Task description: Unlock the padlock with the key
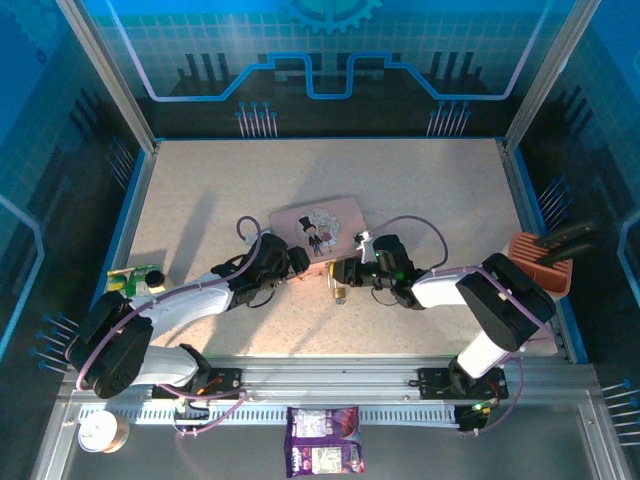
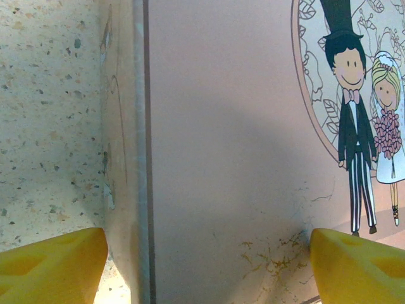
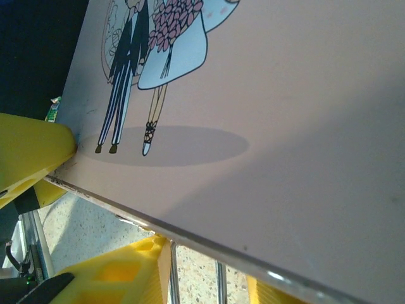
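The pink tin (image 1: 322,226) with the cartoon couple lies mid-table. The padlock (image 1: 338,292), small and brass, sits just in front of the tin's near edge. Its silver shackle (image 3: 169,273) shows as two thin legs under the tin's rim (image 3: 190,235). My right gripper (image 3: 209,285) is open around that shackle: one yellow finger (image 3: 126,272) touches the left leg, and a gap remains at the other leg. My left gripper (image 2: 209,272) is open wide at the tin's near-left corner (image 2: 136,190), one finger (image 2: 50,266) over the table and the other over the lid. The key is out of view.
A green packet (image 1: 135,280) lies at the table's left edge and an orange-brown holder (image 1: 540,262) at the right edge. A purple snack bag (image 1: 323,442) and a tape roll (image 1: 103,432) sit in front of the arm bases. Blue walls enclose the table.
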Tool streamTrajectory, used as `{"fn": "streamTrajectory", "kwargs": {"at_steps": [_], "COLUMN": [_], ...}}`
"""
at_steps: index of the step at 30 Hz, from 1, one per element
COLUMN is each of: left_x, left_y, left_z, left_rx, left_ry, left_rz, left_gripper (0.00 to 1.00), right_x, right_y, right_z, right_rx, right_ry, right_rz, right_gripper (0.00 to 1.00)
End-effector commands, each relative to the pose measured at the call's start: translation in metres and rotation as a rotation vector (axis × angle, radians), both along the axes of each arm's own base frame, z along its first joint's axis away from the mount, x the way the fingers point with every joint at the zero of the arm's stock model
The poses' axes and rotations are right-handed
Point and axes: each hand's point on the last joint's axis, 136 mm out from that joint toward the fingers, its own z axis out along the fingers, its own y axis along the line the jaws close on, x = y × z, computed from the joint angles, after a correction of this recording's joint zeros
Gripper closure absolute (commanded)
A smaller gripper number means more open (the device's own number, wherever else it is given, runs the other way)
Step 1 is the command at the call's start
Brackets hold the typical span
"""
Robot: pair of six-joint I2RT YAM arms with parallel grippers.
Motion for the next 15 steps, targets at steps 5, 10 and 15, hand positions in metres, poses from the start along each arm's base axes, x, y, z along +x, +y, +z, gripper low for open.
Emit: {"fn": "streamTrajectory", "kwargs": {"at_steps": [5,10,15], "left_x": [-0.016,-0.017,-0.019], "left_y": [0.015,0.019,0.021], "left_z": [-0.019,-0.019,-0.021], "left_rx": [0.064,0.071,0.073], "left_ry": [0.096,0.091,0.095], "left_rz": [0.021,0.024,0.028], "left_gripper": [0.17,0.17,0.17], "right_x": [-0.002,-0.008,-0.014], "right_y": [0.002,-0.002,0.0], "right_z": [-0.01,-0.017,-0.022], "right_rx": [-0.002,0.0,0.005], "right_ry": [-0.034,-0.031,-0.026], "right_rz": [-0.023,-0.028,-0.014], "right_gripper": [0.69,0.7,0.74]}}
